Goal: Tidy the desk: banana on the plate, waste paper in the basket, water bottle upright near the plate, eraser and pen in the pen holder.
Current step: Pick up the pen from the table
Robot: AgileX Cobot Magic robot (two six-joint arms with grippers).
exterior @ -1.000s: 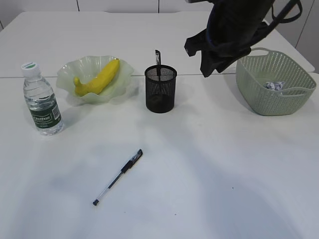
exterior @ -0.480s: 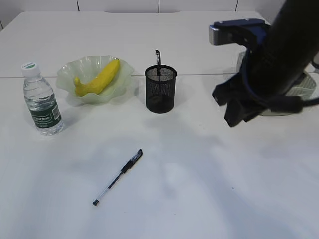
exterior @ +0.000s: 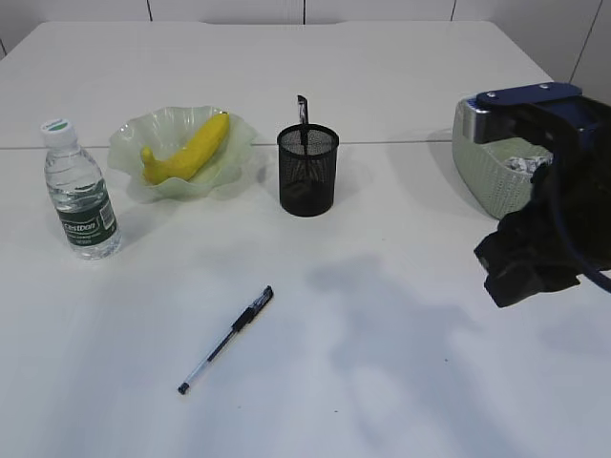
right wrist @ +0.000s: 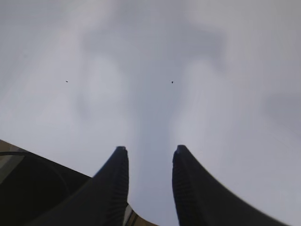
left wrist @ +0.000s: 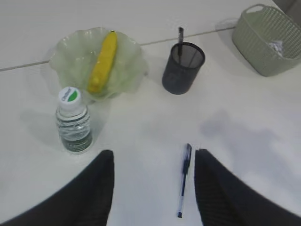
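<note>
Right arm has swung from over the basket down to the desk's right edge; right hand (right wrist: 149, 181) parted, empty, so paper drop looks done. Left hand (left wrist: 153, 188) open, empty, above the pen.

Counts:
- one white desk (exterior: 401, 382)
- one green woven basket (exterior: 496, 186) holding one crumpled paper (exterior: 520, 164)
- one ruffled green glass plate (exterior: 134, 143) with one yellow banana (exterior: 191, 148)
- one upright clear water bottle (exterior: 80, 191) beside plate
- one black mesh pen holder (exterior: 307, 172)
- one black pen (exterior: 225, 340) loose on desk, next to go

Eraser: cannot tell.

In the exterior view the right arm (exterior: 554, 229) covers the near side of the basket (exterior: 477, 162) and runs off the right edge. The waste paper (exterior: 523, 166) barely peeks out. The pen holder's (exterior: 307, 172) contents stay indistinct through its mesh.
</note>
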